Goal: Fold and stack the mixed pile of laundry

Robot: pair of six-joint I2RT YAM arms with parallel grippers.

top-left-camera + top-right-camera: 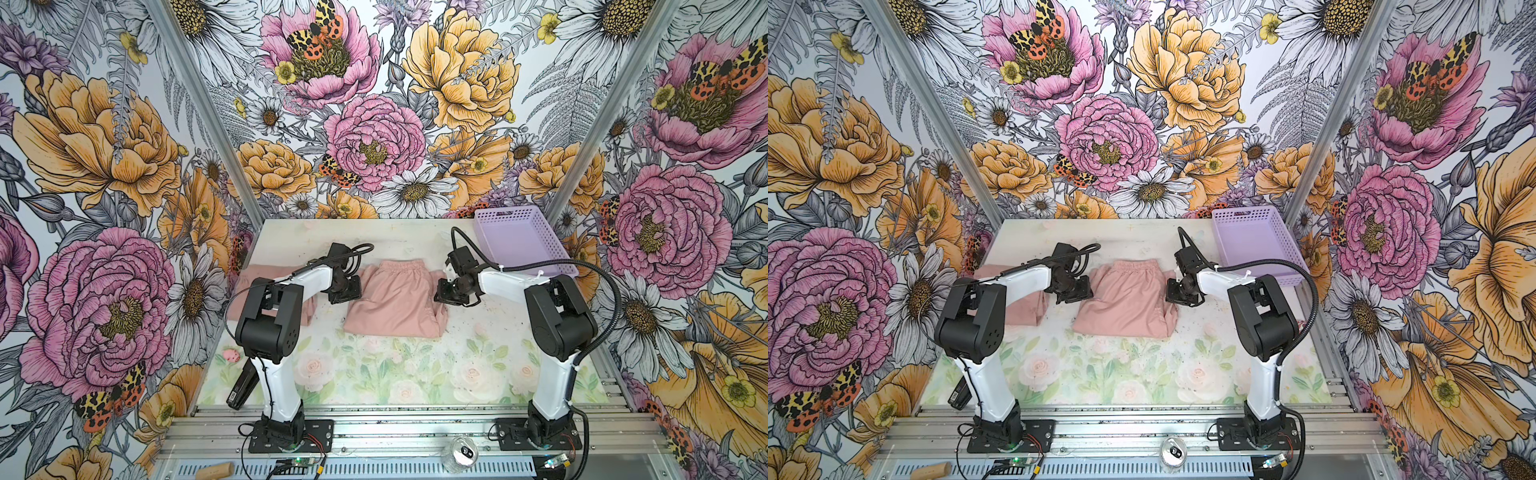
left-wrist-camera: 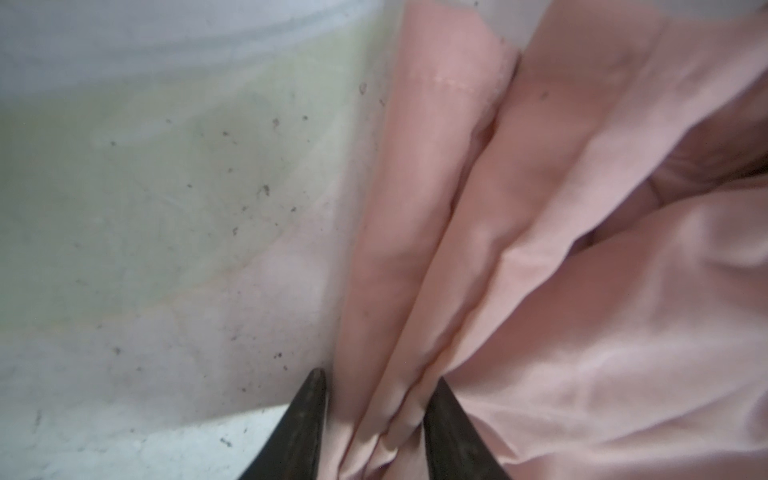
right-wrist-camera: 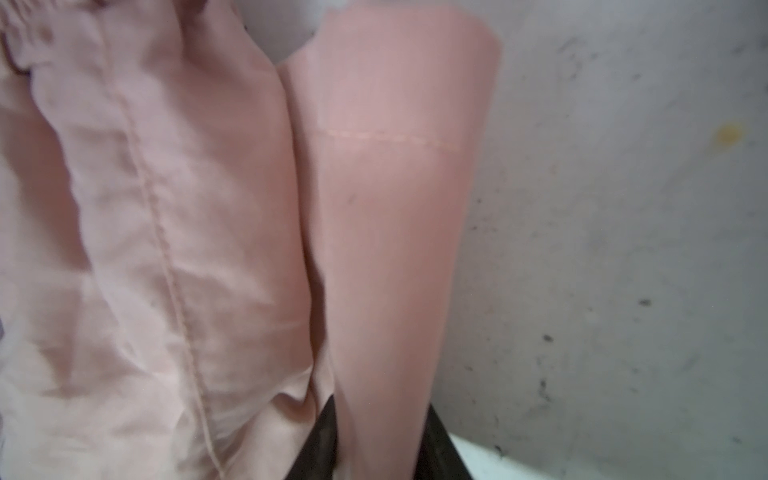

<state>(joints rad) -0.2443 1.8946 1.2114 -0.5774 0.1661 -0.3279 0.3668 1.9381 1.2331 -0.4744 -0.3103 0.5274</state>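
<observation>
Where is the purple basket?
In both top views the purple basket sits at the table's far right corner by the flowery wall, just behind the right claw and apart from the pink shorts.

Dusty pink, plain and unprinted, on the shorts (image 1: 395,301), with matching pink stitching along hem and seam. Same dusty pink on the second garment (image 1: 307,309) half hidden under the left arm. Lavender throughout on the perforated basket (image 1: 521,243). Pale, faded rose-and-green-leaf print on the counter (image 1: 374,370), washed to off-white and speckled with dark flecks farther back. White links and black joints on both arms. Bold pink, orange-yellow and white flowers with spotted orange moths across the walls (image 1: 104,166).
</observation>
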